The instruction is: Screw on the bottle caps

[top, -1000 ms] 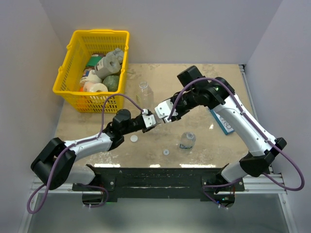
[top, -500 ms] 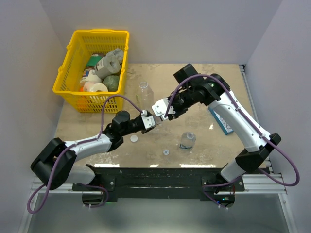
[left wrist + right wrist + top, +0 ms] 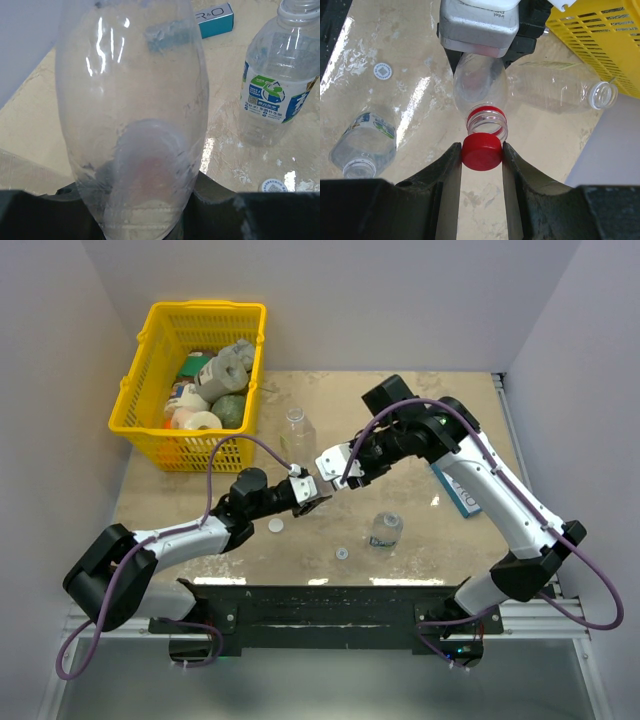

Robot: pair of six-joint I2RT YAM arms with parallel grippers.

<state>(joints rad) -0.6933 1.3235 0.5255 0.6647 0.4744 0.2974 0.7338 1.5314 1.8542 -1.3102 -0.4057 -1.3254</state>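
The red cap (image 3: 481, 152) is pinched in the right end effector (image 3: 480, 159), right at the open mouth of a clear bottle (image 3: 480, 90) with a red neck ring. The left end effector (image 3: 306, 490) grips this bottle by its base above the worktop's middle. The blue-labelled bottle (image 3: 385, 530) stands uncapped toward the near edge. The unlabelled bottle (image 3: 296, 426) stands uncapped toward the far edge. The white cap (image 3: 275, 525) and the pale ringed cap (image 3: 342, 553) lie flat near the near edge.
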